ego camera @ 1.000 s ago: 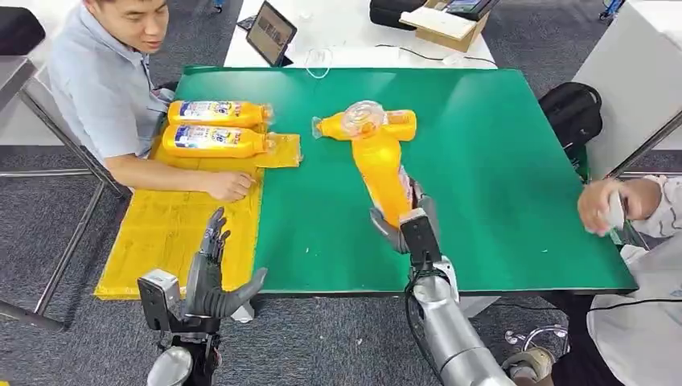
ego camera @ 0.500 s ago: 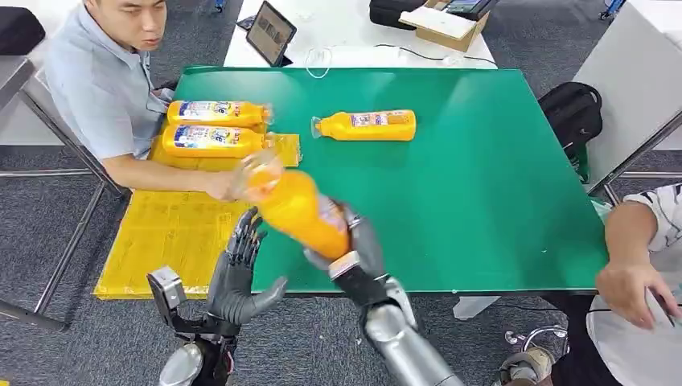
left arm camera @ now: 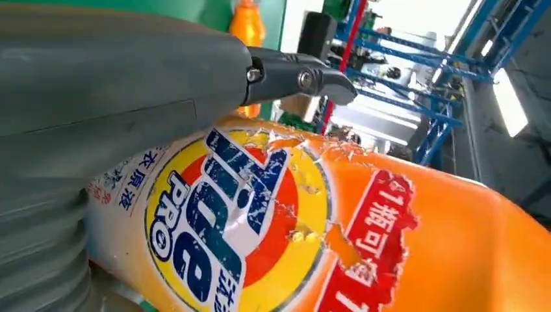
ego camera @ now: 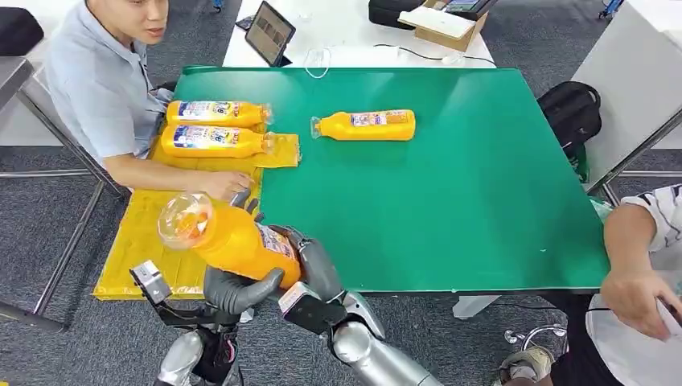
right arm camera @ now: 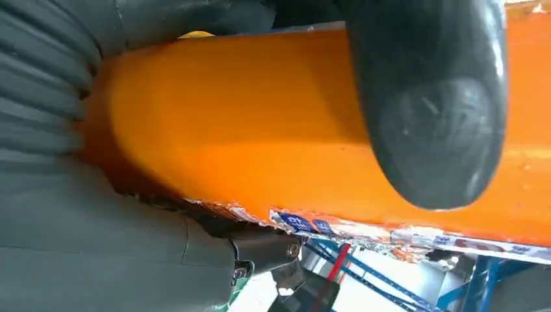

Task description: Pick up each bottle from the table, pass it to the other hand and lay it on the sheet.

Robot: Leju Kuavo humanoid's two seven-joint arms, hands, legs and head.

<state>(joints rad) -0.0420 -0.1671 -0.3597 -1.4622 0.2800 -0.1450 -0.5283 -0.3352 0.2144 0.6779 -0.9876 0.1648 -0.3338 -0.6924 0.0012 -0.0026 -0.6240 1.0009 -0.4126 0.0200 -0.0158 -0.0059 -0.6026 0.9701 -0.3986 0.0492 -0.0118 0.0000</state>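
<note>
Fingers wrapping one bottle from both sides

You are seeing the right hand (ego camera: 310, 269) and left hand (ego camera: 233, 289) both clasping the orange plastic detergent bottle (ego camera: 229, 237), raised over the yellow sheet (ego camera: 157, 233) beside the green table (ego camera: 450, 201)

Both arms enter from below and converge at the near left. The right hand (ego camera: 310, 265) is wrapped around the orange bottle (ego camera: 233, 237), thumb (right arm camera: 432, 104) pressed against its side. The left hand (ego camera: 233, 288) cups the bottle from beneath, thumb (left arm camera: 130, 78) across the label; full closure appears incomplete.
</note>
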